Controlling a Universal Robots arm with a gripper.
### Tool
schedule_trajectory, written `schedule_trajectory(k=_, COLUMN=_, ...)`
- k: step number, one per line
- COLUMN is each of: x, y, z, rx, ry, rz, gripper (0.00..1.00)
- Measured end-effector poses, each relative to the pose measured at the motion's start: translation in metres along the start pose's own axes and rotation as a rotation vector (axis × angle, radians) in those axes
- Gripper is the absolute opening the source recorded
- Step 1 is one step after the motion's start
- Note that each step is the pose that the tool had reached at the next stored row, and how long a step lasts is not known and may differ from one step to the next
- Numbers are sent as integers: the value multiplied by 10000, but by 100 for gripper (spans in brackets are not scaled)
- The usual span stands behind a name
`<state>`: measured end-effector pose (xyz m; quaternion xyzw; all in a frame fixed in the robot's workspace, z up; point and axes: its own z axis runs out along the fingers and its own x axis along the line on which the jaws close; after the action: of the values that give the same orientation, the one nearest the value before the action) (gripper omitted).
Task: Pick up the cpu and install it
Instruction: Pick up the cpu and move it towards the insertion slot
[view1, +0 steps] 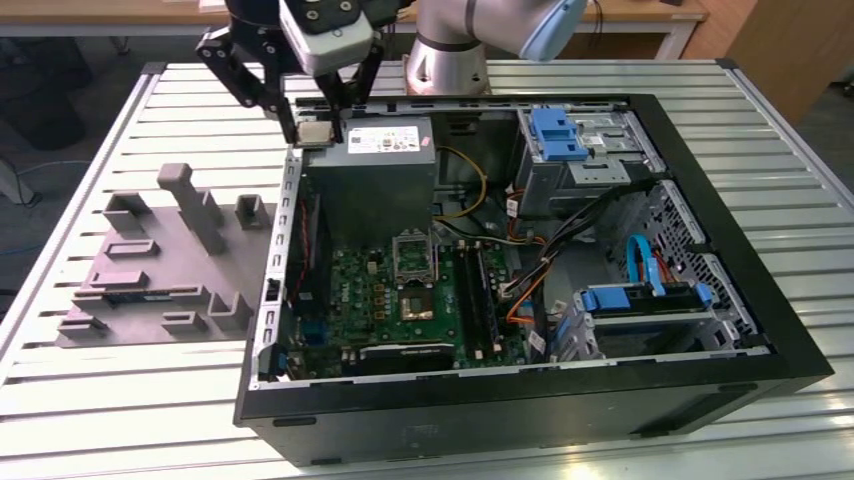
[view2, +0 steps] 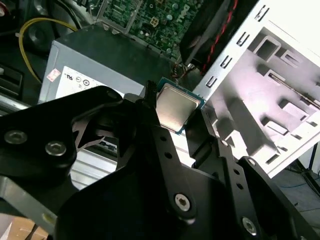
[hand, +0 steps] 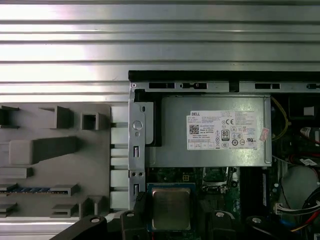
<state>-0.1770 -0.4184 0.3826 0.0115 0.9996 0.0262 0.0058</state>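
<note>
- We see the hand (view1: 315, 128) clamped on the cpu (view1: 314, 135), w/ one black finger on each of two opposite edges.
- In the exterior view the cpu hangs in the air over the far corner of the computer case (view1: 534, 410), on the exterior view's left. It is above the case wall, right by the corner of the grey PSU (view1: 374, 170).
- In the second wrist view the cpu (view2: 175, 107) shows its pale silvery top and thin darker rim. It sits a bit tilted btwn the fingers (view2: 150, 102).
- In the first wrist view the cpu (hand: 171, 207) shows flat-on, w/ the PSU (hand: 215, 130) beyond it.
- The green mobo (view1: 387, 290) lies in the case below the PSU, well apart from the cpu.
- The grey tray (view1: 147, 270) sits on the bench (view1: 134, 400), just beside the case on the exterior view's left.
</note>
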Motion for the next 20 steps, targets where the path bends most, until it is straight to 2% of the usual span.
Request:
schedule_trajectory(k=9, x=-120, y=3, z=2, rx=0, ry=0, rz=0, gripper=47)
schedule_trajectory(k=20, x=-132, y=3, z=2, rx=0, ry=1, rz=0, gripper=47)
